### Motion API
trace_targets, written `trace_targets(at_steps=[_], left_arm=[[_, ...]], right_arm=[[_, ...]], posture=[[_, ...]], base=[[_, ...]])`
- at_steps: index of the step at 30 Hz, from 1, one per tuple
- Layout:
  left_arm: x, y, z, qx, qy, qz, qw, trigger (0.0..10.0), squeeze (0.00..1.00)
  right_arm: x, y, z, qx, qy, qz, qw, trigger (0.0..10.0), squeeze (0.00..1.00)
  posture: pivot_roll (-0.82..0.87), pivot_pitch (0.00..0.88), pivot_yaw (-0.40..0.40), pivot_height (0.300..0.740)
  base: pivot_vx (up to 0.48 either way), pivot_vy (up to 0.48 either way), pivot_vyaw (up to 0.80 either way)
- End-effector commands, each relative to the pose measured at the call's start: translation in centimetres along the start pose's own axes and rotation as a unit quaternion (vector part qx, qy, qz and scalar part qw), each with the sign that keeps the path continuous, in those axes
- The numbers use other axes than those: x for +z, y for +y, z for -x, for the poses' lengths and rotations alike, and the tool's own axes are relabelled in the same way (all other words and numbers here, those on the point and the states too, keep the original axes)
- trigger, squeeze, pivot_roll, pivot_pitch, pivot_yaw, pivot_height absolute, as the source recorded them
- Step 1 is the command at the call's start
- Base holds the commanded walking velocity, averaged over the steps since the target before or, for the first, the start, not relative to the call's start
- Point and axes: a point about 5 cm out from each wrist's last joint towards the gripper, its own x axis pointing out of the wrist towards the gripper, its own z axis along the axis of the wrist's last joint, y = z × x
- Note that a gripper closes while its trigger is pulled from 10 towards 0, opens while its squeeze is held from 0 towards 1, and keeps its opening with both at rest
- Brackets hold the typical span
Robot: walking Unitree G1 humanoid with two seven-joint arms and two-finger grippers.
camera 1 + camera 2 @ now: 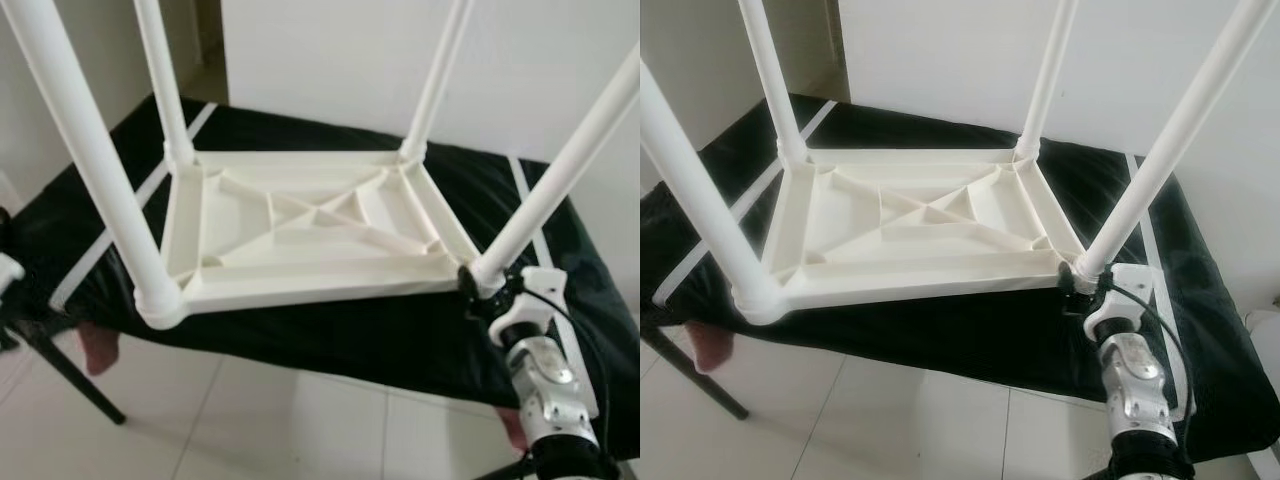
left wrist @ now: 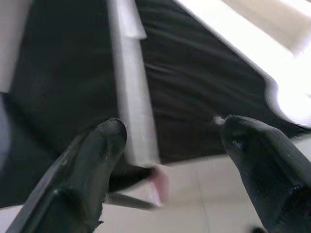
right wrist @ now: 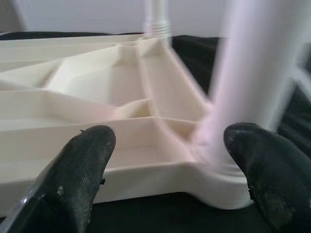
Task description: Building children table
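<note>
Right end effector (image 3: 167, 160) gapes open at the ribbed white plastic tabletop's (image 1: 300, 225) round leg (image 1: 560, 170).

The white plastic children's table (image 1: 300, 225) lies upside down on a black cloth-covered surface (image 1: 400, 330), its ribbed underside facing up and its four round white legs (image 1: 90, 150) standing upward and splaying outward from the corner sockets.
</note>
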Motion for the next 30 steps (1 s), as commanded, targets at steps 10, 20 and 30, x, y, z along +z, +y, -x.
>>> trace_targets(at_steps=[10,20,30], left_arm=[[3.4,2.2,-4.7,0.12,-0.131,0.104,0.979,10.0,0.0],[6.3,-2.5,-11.0,0.068,-0.198,0.151,0.966,10.0,0.0],[6.3,-8.2,-14.2,-0.012,-0.201,0.171,0.965,10.0,0.0]], right_arm=[[-0.6,2.0,0.4,0.012,-0.004,-0.001,1.0,10.0,0.0],[-0.8,3.5,0.9,-0.005,-0.017,-0.005,1.0,10.0,0.0],[-1.3,3.8,2.0,-0.04,-0.006,0.01,0.999,10.0,0.0]], posture=[[0.08,0.0,-0.04,0.74],[0.03,0.007,0.025,0.74],[-0.03,0.024,0.072,0.74]], base=[[0.0,0.0,0.0],[0.0,0.0,0.0],[0.0,0.0,0.0]])
